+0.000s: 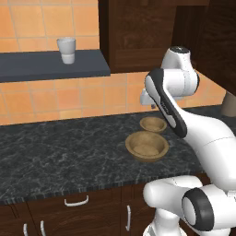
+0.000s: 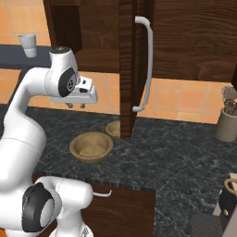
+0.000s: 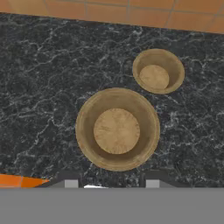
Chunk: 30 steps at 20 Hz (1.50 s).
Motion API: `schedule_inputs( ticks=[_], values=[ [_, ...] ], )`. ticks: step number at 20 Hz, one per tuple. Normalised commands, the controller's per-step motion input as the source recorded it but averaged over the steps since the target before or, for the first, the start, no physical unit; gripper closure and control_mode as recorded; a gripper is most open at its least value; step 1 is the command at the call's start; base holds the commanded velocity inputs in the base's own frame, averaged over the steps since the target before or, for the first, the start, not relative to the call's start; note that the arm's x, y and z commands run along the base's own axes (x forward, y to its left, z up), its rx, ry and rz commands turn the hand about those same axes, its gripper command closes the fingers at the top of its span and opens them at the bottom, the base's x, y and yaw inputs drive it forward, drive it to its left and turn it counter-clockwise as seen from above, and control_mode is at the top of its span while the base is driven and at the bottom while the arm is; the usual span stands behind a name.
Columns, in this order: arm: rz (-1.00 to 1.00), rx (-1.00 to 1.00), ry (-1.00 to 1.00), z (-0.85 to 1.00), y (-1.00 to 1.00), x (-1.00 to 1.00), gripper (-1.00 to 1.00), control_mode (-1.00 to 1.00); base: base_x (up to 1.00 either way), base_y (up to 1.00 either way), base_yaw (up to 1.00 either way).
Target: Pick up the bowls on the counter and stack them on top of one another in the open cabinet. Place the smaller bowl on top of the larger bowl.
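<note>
A kitchen: below the gripper [image 2: 76, 106] runs a stone counter [image 1: 55, 152], orange wall tiles [image 1: 50, 99] behind, wooden cabinet [image 2: 129, 41] above.

matt wood-grain larger bowl [image 3: 117, 129] and smaller bowl [image 3: 158, 71] on veined stone counter [image 3: 43, 87].

two bowls [image 3: 117, 129], one white cup [image 1: 66, 50]

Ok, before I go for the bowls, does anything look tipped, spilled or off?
Nothing stands out. The larger bowl and the smaller bowl sit upright, empty and apart on the counter. The claw hovers above them, holding nothing. The open cabinet has its door swung out, and the white cup stands upright on the wall shelf.
</note>
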Motion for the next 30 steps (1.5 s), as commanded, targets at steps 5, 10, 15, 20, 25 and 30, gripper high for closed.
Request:
schedule_inputs(
  ticks=[5,10,15,20,25,30],
  values=[
    [-0.2,0.01,0.0,-0.08,-0.23,-0.03,-1.0,-1.0,0.0,0.0,0.0],
    [-0.4,0.01,-0.02,-0.13,-0.56,0.0,-1.0,-1.0,0.0,0.0,0.0],
    [-0.36,0.09,-0.01,-0.31,-0.8,0.03,-1.0,-1.0,0.0,0.0,0.0],
    [-0.32,0.11,-0.03,-0.72,-0.53,0.21,-1.0,-1.0,0.0,0.0,0.0],
    [-0.16,0.03,-0.07,-0.6,-0.11,0.4,-1.0,-1.0,0.0,0.0,0.0],
    [-0.06,0.03,-0.02,-0.43,0.0,0.63,-1.0,-1.0,0.0,0.0,0.0]
  ],
)
